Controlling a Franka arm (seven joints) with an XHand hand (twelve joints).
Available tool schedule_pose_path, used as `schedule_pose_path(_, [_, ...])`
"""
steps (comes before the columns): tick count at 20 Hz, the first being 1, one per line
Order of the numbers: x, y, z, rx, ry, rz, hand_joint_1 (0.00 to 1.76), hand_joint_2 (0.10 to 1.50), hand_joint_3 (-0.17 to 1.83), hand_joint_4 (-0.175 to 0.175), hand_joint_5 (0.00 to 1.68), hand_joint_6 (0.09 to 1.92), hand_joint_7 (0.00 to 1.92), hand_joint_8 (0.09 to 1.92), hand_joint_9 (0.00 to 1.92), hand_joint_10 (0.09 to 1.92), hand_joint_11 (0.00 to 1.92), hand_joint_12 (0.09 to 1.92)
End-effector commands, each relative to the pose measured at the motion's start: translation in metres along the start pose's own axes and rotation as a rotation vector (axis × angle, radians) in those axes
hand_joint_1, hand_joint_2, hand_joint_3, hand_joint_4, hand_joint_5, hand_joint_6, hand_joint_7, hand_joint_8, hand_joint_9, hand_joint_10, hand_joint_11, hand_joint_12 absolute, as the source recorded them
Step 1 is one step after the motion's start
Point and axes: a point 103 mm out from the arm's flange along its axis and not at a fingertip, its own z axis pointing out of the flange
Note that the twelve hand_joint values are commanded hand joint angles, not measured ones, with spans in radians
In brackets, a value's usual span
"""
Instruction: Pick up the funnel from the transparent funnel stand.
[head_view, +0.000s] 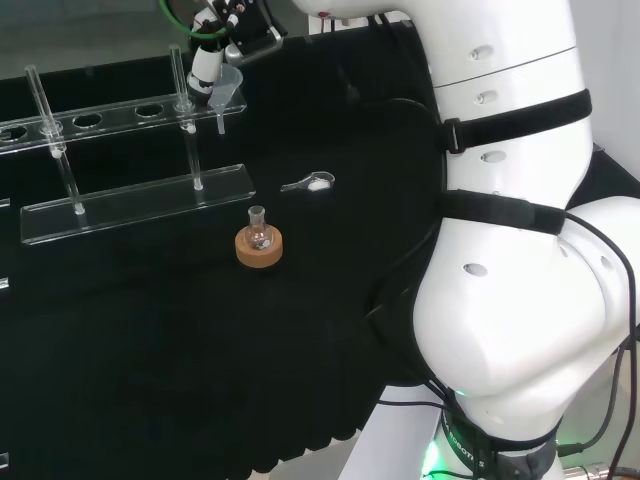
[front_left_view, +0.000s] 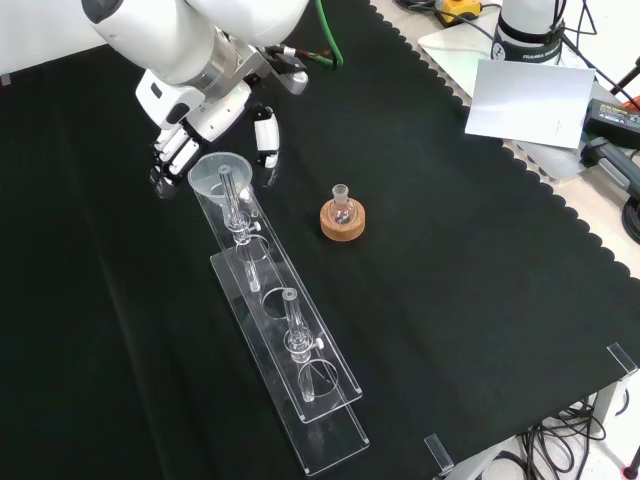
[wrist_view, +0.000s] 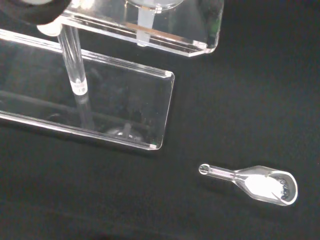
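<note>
The clear funnel sits in the end hole of the transparent stand, its stem hanging down through the upper shelf. In the head view the funnel is at the right end of the stand's shelf. The hand hovers right at the funnel, with fingers on one side of the rim and the thumb on the other, neither curled round it. From the head view, the hand is just above the funnel. The wrist view looks down on the funnel's stem and the stand's base plate.
A small round flask on a cork ring stands in front of the stand; in the front view the flask is to the right of it. A glass scoop with white powder lies near the stand's end. White paper lies off the cloth.
</note>
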Motion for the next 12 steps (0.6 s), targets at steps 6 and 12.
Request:
schedule_pose_path(6, [0.0012, 0.0058, 0.0081, 0.022, -0.009, -0.003, 0.73, 0.64, 0.38, 0.074, 0.12, 0.09, 0.00, 0.56, 0.16, 0.93, 0.51, 1.43])
schedule_pose_path(12, [0.0006, 0.0080, 0.0133, 0.005, -0.045, 0.011, 0.73, 0.62, 0.43, 0.060, 0.20, 0.09, 0.07, 0.69, 0.31, 0.85, 0.55, 1.41])
